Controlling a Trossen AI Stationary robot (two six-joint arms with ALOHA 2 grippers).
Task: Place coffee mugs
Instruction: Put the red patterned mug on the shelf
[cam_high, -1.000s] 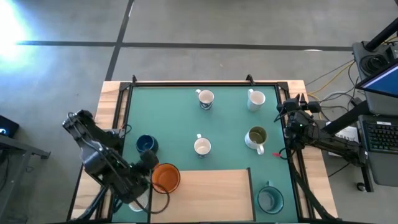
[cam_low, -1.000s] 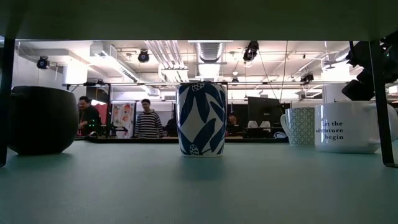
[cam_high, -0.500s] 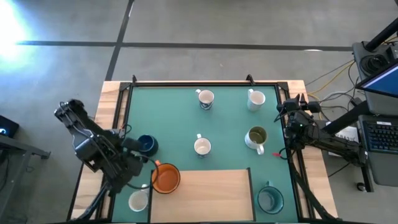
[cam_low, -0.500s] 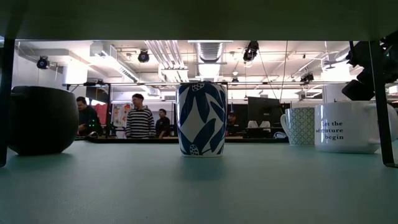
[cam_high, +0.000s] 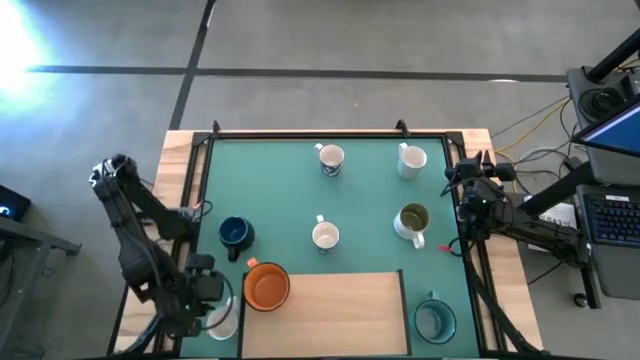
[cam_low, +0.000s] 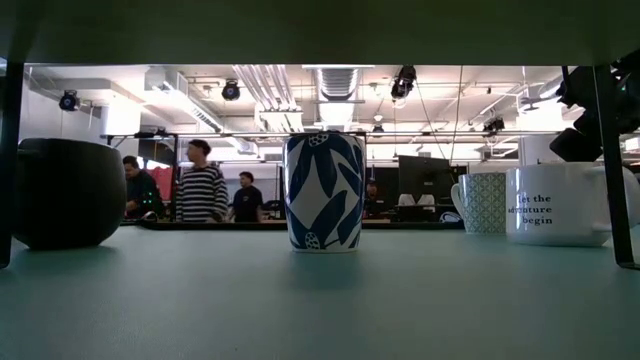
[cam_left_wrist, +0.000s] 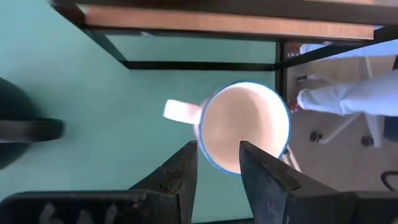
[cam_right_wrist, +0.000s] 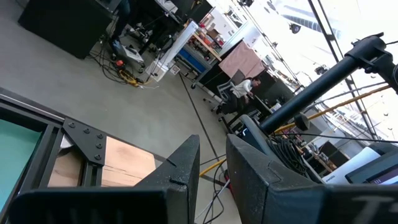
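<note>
In the left wrist view a white mug with a blue rim stands upright on the green mat, its handle sticking out sideways. My left gripper hangs open just above it and points down, one finger over the rim and one beside it. In the high view this mug is at the near left corner, under my left gripper. An orange mug and a dark blue mug stand close by. My right gripper waits at the table's right edge, slightly open, holding nothing.
Two white mugs stand at the far side, another white one mid-table, an olive-lined mug to the right and a teal mug near right. A wooden board covers the near middle. People walk in the room behind.
My left gripper has gone from beside the orange mug toward the table's near left corner and down over the white mug, rolling about its own axis on the way. The mugs have stayed in place.
</note>
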